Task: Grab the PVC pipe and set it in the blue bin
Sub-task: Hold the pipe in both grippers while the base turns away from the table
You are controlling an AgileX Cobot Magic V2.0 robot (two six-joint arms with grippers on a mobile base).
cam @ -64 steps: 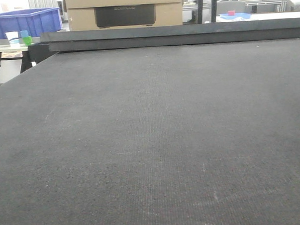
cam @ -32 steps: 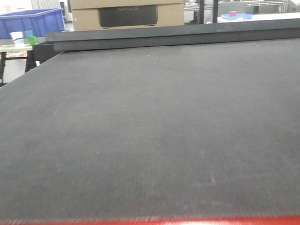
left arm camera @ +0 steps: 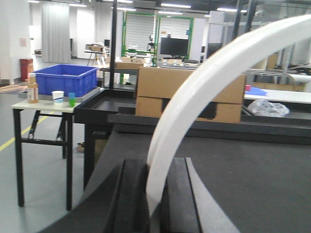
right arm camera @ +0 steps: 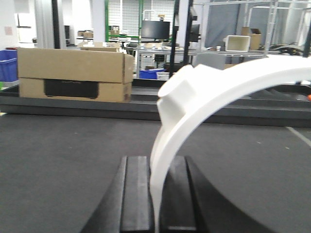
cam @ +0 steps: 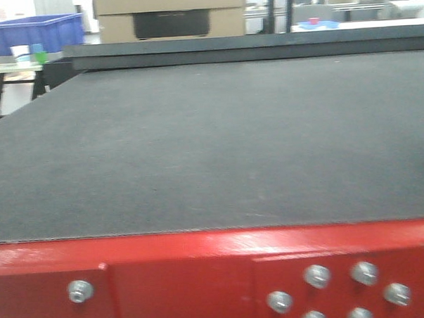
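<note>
Each wrist view shows a white, curved PVC pipe. In the left wrist view the pipe arcs up to the right from my left gripper, which is shut on its lower end. In the right wrist view my right gripper is shut on the thin end of a pipe that has a collar at its bend. The blue bin stands on a white side table far to the left, beyond the black table; it also shows small at top left in the front view. Neither gripper appears in the front view.
The wide black table fills the front view, with a red bolted frame along its near edge. A cardboard box sits at its far side. The white side table also carries a bottle and cups.
The front view has pulled back from the black table: its near edge and the red bolted frame have risen into the bottom of the picture.
</note>
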